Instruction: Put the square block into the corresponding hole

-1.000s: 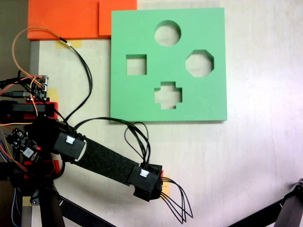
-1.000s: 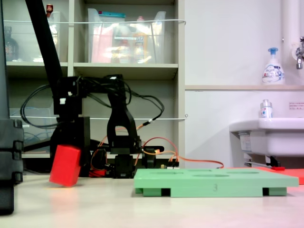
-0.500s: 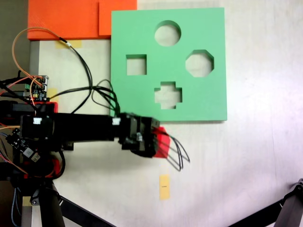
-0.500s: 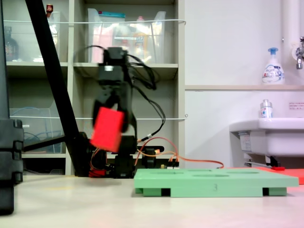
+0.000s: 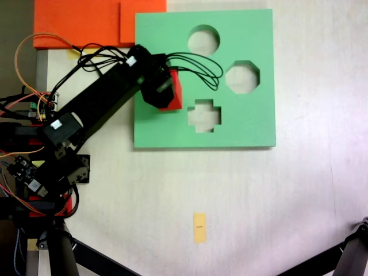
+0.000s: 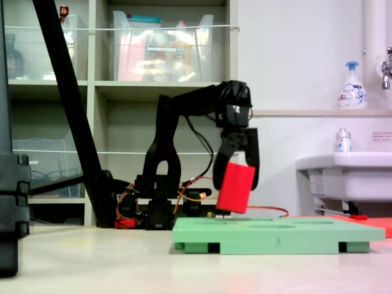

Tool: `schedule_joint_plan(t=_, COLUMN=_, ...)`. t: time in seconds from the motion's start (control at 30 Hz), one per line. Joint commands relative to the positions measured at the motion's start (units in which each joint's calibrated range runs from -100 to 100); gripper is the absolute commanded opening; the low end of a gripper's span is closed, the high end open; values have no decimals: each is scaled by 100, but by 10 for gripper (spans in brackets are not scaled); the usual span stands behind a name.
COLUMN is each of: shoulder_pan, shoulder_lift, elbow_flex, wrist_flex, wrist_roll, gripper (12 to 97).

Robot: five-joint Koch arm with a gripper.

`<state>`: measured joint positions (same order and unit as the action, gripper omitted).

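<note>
My gripper is shut on the square block, a bright red cube. It hangs over the left part of the green foam board. The arm and the cube cover the spot of the square hole in the fixed view from above, so the hole is hidden there. From the side, the gripper holds the cube tilted, its lower edge a little above the board's top.
The board also has a round cut-out, an octagonal one and a cross-shaped one. Orange foam sheets lie at the back left. A yellow paper strip lies on the table in front. Cables loop off the gripper.
The arm has lifted the red cube off the table and swung it from the near side up and over the board's left part, then lowered it close to the board.
</note>
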<state>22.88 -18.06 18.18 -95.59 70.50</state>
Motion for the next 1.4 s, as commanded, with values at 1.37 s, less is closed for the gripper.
schedule_joint_plan(t=1.37, shoulder_pan=547, shoulder_lift=2839, elbow_flex=1662, wrist_flex=-441, wrist_roll=581, gripper=338)
